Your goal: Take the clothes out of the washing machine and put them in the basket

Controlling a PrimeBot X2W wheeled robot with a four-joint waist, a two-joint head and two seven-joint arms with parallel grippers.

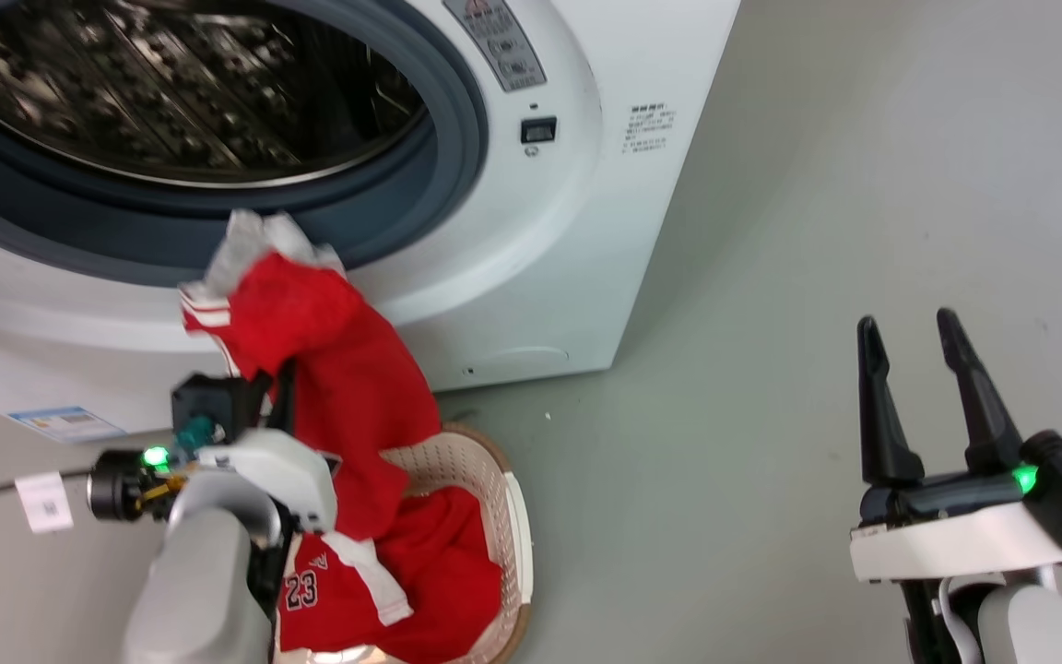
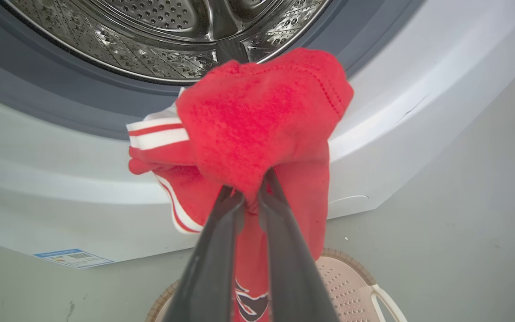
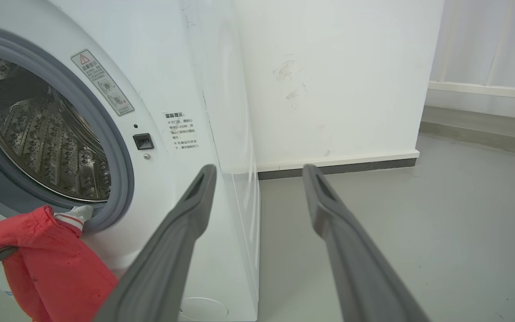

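The red garment (image 1: pixel 347 369) is held up just in front of the lower rim of the washing machine (image 1: pixel 549 267) porthole. It is bunched at the top, where white-and-red striped edging shows. From there it hangs lengthwise, so its long axis runs almost straight down from the grip to the basket (image 1: pixel 494 480), which stands on the floor (image 1: pixel 771 387) on the near side of the machine. Its lower end is seen to reach the jersey marked "23" (image 1: pixel 420 581) that lies in the basket; whether the two touch cannot be told. The left pincer (image 2: pixel 248 190) is clamped on a fold near the garment's top, its fingers nearly together. Because the basket lies directly below the grip, a plain lowering and release is judged to be all that is called for. The right pincer (image 1: pixel 906 321) is spread wide with nothing in it, well apart to the right over bare floor, so the left arm is much the nearer. No cloth is seen in the visible part of the drum (image 1: pixel 171 83).
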